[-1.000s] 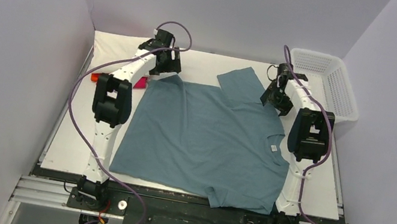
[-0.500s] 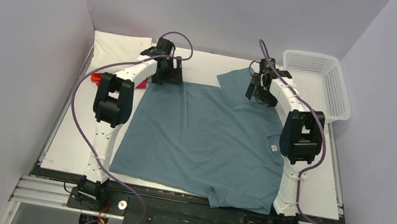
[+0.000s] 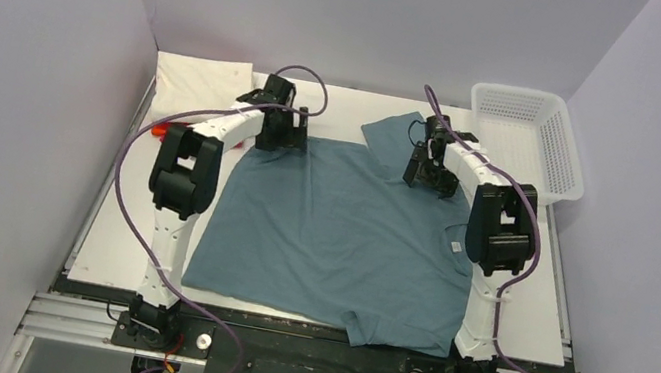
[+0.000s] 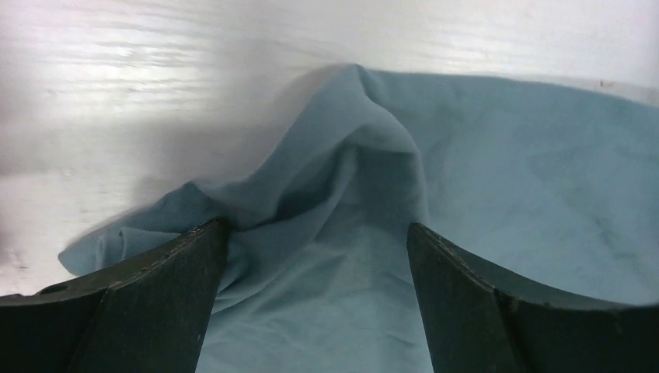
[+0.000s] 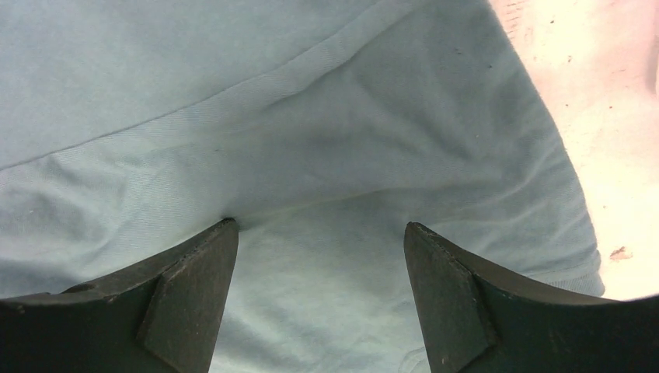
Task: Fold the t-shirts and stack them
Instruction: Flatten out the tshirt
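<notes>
The dusty teal-blue t-shirt (image 3: pixel 339 234) lies spread flat on the white table, collar to the right and one sleeve pointing to the far side. My left gripper (image 3: pixel 280 135) is low over the shirt's far left corner. In the left wrist view it (image 4: pixel 317 233) is open, with a raised fold of the teal cloth (image 4: pixel 365 148) between its jaws. My right gripper (image 3: pixel 430 175) is low at the base of the far sleeve. In the right wrist view it (image 5: pixel 320 229) is open, astride the cloth (image 5: pixel 233 78) near a seam. A folded cream-white shirt (image 3: pixel 203 74) lies far left, with an orange edge (image 3: pixel 158 129) beside it.
A white plastic mesh basket (image 3: pixel 527 138) stands at the far right corner. Grey walls close in the table on three sides. Bare white table (image 3: pixel 542 293) shows right of the shirt and along its left side (image 3: pixel 121 233). The shirt's near sleeve hangs over the table's front edge.
Both grippers have moved inward and down onto the shirt's far edge, the left one to the right from the corner, the right one to the left toward the sleeve base. The shirt lies about as before.
</notes>
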You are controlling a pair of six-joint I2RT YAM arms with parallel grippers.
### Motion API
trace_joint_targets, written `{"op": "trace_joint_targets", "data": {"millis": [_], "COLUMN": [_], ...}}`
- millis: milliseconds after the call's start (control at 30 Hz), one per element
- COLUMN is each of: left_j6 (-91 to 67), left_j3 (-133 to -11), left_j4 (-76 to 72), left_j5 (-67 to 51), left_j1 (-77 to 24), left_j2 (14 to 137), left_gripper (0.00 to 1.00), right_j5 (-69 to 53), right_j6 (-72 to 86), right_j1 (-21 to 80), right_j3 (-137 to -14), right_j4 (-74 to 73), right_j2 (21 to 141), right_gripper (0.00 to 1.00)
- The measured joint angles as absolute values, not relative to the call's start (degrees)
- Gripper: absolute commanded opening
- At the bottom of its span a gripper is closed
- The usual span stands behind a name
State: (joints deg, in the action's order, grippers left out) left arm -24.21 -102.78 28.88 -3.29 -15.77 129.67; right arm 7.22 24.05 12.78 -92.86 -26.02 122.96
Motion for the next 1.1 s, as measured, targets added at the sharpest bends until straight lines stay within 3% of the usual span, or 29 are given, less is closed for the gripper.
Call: {"op": "trace_joint_targets", "data": {"millis": [200,300,467,533,600,733,933,1100], "left_j6": [-23.44,-24.49,-26.04,-26.13,-25.54,-22.90,-20.71,-21.39], "left_j3": [-107.44,-117.40,-144.81,-148.09,-145.88,-129.67,-124.99,-112.99], "left_j4": [33.30,37.43,45.67,46.09,44.91,38.89,36.34,31.31], "left_j5": [2.50,7.07,11.68,10.70,9.37,6.85,5.63,3.57], "left_j1": [-20.93,-20.84,-15.84,-13.19,-10.94,-10.59,-16.51,-18.39], "left_j2": [132.11,137.97,152.81,154.28,152.33,140.86,131.24,124.18], "left_gripper": [0.95,0.95,0.95,0.96,0.96,0.96,0.96,0.96], "right_j5": [7.07,7.05,6.96,6.79,6.66,6.66,7.51,7.66], "right_j6": [24.16,24.16,24.16,24.03,23.88,23.64,23.55,24.34], "right_j1": [11.97,11.81,11.42,11.22,11.22,11.22,11.57,11.92], "right_j3": [-92.36,-92.36,-92.36,-92.36,-92.36,-92.36,-92.36,-93.54], "right_j4": [-26.17,-26.41,-27.09,-27.24,-27.27,-27.29,-27.16,-25.47], "right_j2": [122.96,122.96,122.96,122.96,122.96,122.91,121.54,120.75], "right_gripper": [0.74,0.74,0.74,0.74,0.74,0.74,0.74,0.74]}}
